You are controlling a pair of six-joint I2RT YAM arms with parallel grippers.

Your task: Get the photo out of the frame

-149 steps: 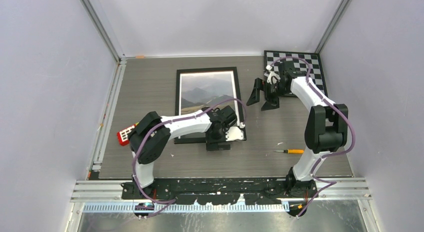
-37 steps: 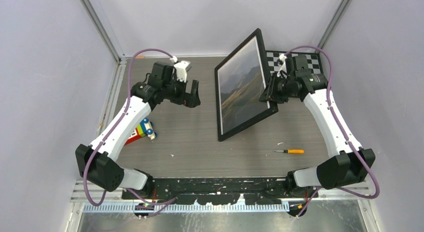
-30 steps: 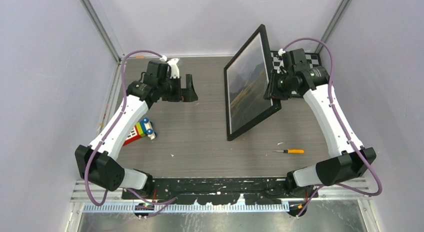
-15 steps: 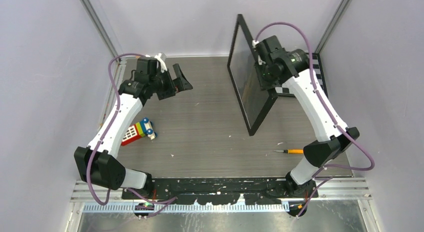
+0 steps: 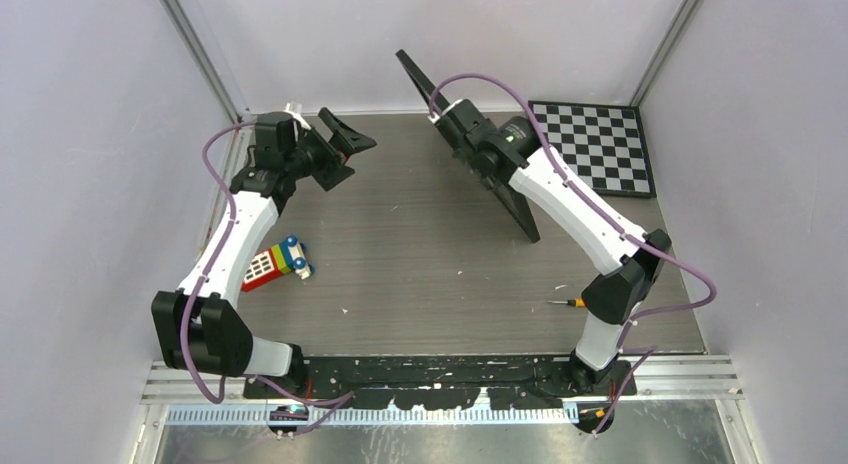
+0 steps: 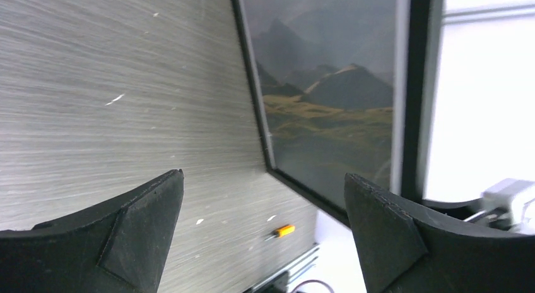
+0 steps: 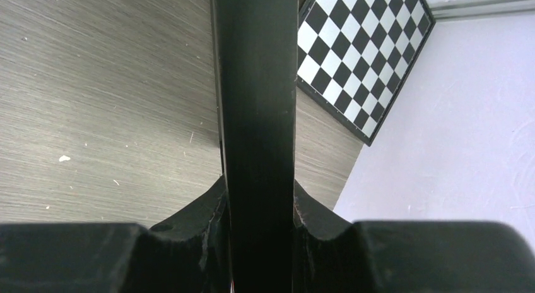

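Observation:
My right gripper [image 5: 462, 124] [image 7: 257, 204] is shut on the edge of the black frame [image 5: 518, 214], which hangs tilted over the middle back of the table and shows as a thin dark bar from above. In the right wrist view the frame's edge [image 7: 255, 84] runs straight up between the two fingers. The photo [image 6: 328, 97], grey mountains over olive hills, sits inside the frame [image 6: 413, 84] and shows only in the left wrist view. My left gripper [image 5: 362, 159] [image 6: 265, 198] stands open at the back left, facing the frame's glossy front from a distance, with nothing between its fingers.
A checkered board [image 5: 595, 144] [image 7: 359, 59] lies at the back right corner. A colourful toy [image 5: 275, 264] sits at the left, under the left arm. A small orange-handled screwdriver [image 5: 570, 302] [image 6: 282, 230] lies at the front right, beside the right arm.
The right arm has swung the frame leftwards and turned it nearly upright, so it shows edge-on from above. The left gripper has turned towards it and stayed open.

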